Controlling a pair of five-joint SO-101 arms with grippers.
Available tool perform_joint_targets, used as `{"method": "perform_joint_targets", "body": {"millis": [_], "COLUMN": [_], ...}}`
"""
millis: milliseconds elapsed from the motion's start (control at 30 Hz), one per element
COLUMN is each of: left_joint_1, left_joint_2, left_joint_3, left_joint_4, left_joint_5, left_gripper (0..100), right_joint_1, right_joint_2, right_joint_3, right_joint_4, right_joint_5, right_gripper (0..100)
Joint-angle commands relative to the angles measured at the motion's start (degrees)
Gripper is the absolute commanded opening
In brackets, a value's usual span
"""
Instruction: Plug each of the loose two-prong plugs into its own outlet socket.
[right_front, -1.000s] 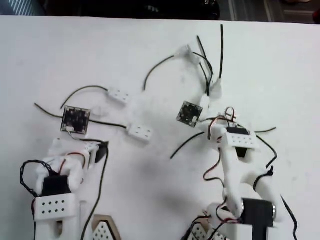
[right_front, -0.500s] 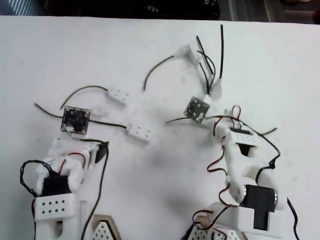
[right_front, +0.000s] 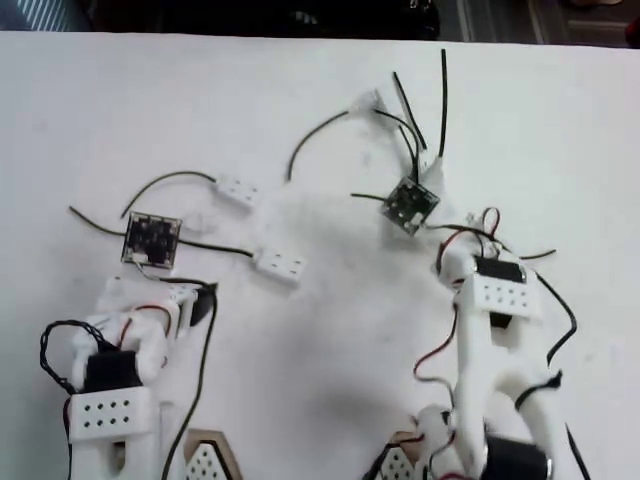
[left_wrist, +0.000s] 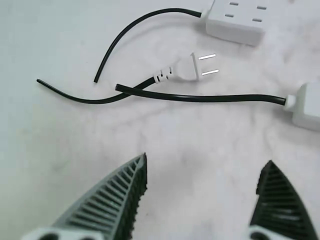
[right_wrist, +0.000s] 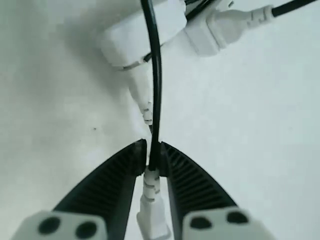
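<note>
In the left wrist view my left gripper (left_wrist: 206, 161) stands open over bare table. A loose white two-prong plug (left_wrist: 192, 67) lies beyond it on a black cord. Past the plug sits one white outlet block (left_wrist: 234, 21), and a second outlet block (left_wrist: 306, 105) lies to the side. My right gripper (right_wrist: 152, 152) is shut on a black cable (right_wrist: 156, 75) just above a white plug (right_wrist: 150, 215). The cable runs over a white socket block (right_wrist: 142, 35). From above, the right gripper (right_front: 447, 255) sits under its own dark-faced camera board.
A second dark-faced camera board sits over the left gripper (right_front: 190, 300). Two white outlet strips (right_front: 238, 190) (right_front: 280, 264) sit mid-table. Another white plug (right_front: 370, 100) and tangled black cords lie farther back. The table's far edge (right_front: 300, 32) runs behind.
The right arm has pushed away from its base and to the right, carrying its own camera board and the held black cable with it. The left arm has stayed still.
</note>
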Motion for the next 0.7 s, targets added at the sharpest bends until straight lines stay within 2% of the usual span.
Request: {"method": "perform_joint_targets", "body": {"millis": [0,200,333,500,667], "left_joint_1": [0.57,0.57,0.57,0.57,0.57], "left_joint_2": [-0.75,-0.75,-0.75,-0.75,-0.75], "left_joint_3": [-0.18,-0.18,-0.18,-0.18,-0.18], "left_joint_4": [-0.88,-0.79,-0.79,-0.79,-0.79], "left_joint_5": [-0.35,-0.35,-0.35,-0.35,-0.35], "left_gripper": [34,34,34,34,34], "right_joint_1": [-3.12,-8.4,-11.65,-15.16,-15.6], "right_joint_2": [-7.34,-12.35,-9.36,-0.04,10.24], "right_joint_3": [-1.23,-1.14,-1.14,-3.08,-10.29], "right_joint_4": [6.46,17.71,19.91,20.18,24.04], "right_joint_5": [-4.31,-18.55,-27.96,-35.87,-41.23], "right_gripper": [1.9,1.9,2.1,2.6,14.2]}}
